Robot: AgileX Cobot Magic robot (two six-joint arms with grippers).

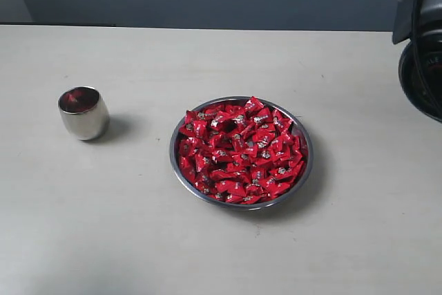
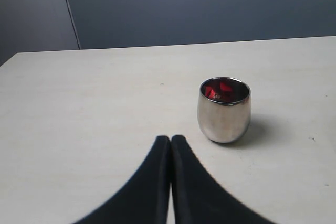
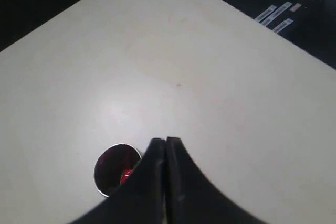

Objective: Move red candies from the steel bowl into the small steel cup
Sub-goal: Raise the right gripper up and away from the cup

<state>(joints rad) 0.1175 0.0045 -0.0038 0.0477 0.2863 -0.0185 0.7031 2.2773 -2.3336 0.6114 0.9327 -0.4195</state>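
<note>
Glossy red wrapped candies [image 1: 240, 150] are heaped in the wide shallow steel bowl [image 1: 310, 160] mid-surface [image 1: 359, 240]. Some are seen inside the small rounded steel cup [image 1: 83, 113], well apart to the bowl's left. The right pincer [image 3: 165, 141] is closed on nothing, high above the cup, so the bowl is judged rightward of it. The left pincer [image 2: 170, 138] is closed, empty, pointed near the cup.

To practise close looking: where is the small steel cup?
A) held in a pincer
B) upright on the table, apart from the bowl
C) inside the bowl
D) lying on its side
B: the small steel cup stands upright on the table, clear of the steel bowl.
</note>
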